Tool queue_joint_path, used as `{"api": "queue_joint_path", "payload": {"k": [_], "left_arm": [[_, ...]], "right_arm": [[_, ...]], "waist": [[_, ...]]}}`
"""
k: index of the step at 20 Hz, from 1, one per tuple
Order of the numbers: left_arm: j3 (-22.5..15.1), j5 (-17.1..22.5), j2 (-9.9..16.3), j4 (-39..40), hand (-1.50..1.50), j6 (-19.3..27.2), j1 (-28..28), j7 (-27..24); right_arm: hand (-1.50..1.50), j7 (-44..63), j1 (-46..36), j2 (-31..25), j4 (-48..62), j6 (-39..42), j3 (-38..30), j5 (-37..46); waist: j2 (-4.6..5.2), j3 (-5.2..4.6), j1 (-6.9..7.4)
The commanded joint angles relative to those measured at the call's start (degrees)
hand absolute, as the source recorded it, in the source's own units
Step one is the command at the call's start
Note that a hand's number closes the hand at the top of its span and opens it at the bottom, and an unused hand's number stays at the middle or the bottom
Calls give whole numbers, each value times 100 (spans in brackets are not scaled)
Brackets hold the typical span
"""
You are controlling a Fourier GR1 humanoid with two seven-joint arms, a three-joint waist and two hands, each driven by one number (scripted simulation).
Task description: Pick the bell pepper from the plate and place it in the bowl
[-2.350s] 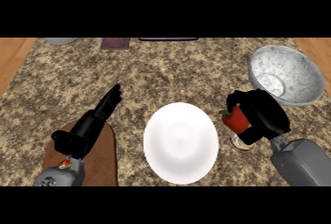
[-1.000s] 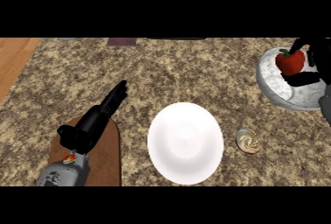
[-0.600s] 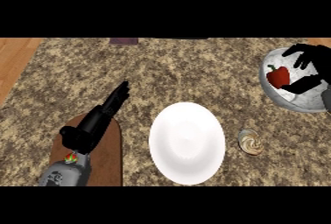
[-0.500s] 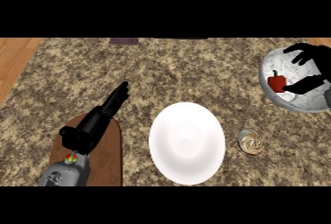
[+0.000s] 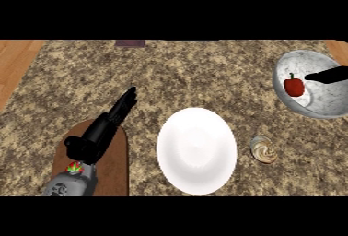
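Fingers of the right hand point(image 5: 327, 76) poke in from the right edge as a dark sliver over the bowl, straight and holding nothing, just beside the small red bell pepper with its green stem point(image 5: 293, 86), which sits inside the grey metal bowl point(image 5: 319, 107) and apart from that hand. Over on the other side of this head view, the black left hand point(image 5: 102, 129) lies on the counter with fingers stretched straight toward the middle, open and empty, its grey forearm over a brown wooden board point(image 5: 117, 159). The round white plate point(image 5: 197, 150) sits bare in the centre of the speckled stone counter point(image 5: 190, 73), and a small tan swirled pastry-like thing point(image 5: 263, 149) rests just right of it. So the placing looks done, by my reckoning. What could spoil it? The right fingers hover close to the pepper and the bowl's rim, so a careless pull-away might nudge the bowl or roll the pepper. Hard to judge: most of the right hand is cut off by the frame edge, so its thumb and palm are out of sight, and the bowl's right side is clipped too.
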Motion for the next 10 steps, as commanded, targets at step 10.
{"api": "queue_joint_path", "payload": {"k": [10], "left_arm": [[-58, -1, 2, -104, 0, -101, 191, -64]], "right_arm": [[-150, -180, 175, -1506, 989, 751, -1513, -1273]], "waist": [[23, 12, 20]]}}
